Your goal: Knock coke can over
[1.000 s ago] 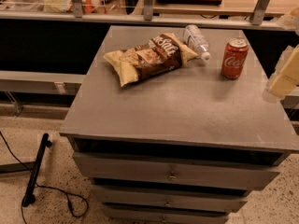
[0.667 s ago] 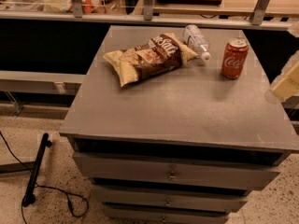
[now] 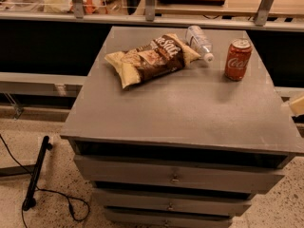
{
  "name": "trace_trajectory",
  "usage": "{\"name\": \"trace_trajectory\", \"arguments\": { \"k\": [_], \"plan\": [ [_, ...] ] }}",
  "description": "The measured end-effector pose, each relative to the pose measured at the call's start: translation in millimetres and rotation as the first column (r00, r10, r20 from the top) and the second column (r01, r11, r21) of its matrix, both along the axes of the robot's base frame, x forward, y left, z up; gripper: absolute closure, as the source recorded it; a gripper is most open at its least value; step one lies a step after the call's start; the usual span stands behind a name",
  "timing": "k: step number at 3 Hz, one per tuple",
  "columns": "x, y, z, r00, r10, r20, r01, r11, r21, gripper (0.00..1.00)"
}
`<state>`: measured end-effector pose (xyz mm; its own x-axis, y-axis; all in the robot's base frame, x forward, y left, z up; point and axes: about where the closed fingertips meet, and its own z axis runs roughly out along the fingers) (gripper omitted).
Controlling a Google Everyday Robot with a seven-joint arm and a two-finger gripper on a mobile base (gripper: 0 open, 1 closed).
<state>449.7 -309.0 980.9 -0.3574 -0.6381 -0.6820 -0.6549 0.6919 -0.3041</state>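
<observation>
Presently, in the camera view, the coke can (image 3: 238, 60) is standing upright on the far right part of the grey cabinet top (image 3: 180, 113), its silver lid facing up and its white script facing the camera. It is sitting clear of the other items and is casting a faint shadow on the surface in front of it. A clear plastic water bottle (image 3: 199, 42) is lying on its side to the left of the can, near it but apart from it, with its cap end pointing toward the can. A brown and tan chip bag (image 3: 151, 60) is lying flat further left, its right end touching or overlapping the bottle.

The gripper (image 3: 298, 104) is showing only as a pale sliver at the right edge of the view, just beyond the cabinet's right side and well apart from the can. Whether it is released or clenched cannot be told; it is grasping nothing visible.

Below the top, drawers with small knobs (image 3: 175, 178) are facing the camera. A black rod with a cable (image 3: 37, 172) is lying on the speckled floor at lower left.
</observation>
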Motion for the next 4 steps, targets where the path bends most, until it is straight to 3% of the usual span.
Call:
{"name": "trace_trajectory", "arguments": {
  "k": [1, 2, 3, 4],
  "plan": [
    [-7.0, -41.1, -4.6, 0.9937, -0.082, 0.076, 0.077, 0.995, 0.062, 0.0],
    [-7.0, -41.0, -4.6, 0.9937, -0.082, 0.076, 0.077, 0.995, 0.062, 0.0],
    [17.2, -34.8, -9.3, 0.9883, -0.102, 0.114, 0.085, 0.985, 0.147, 0.0],
    [55.1, -27.2, -15.1, 0.9743, -0.124, 0.188, 0.068, 0.957, 0.282, 0.0]
  ]
}}
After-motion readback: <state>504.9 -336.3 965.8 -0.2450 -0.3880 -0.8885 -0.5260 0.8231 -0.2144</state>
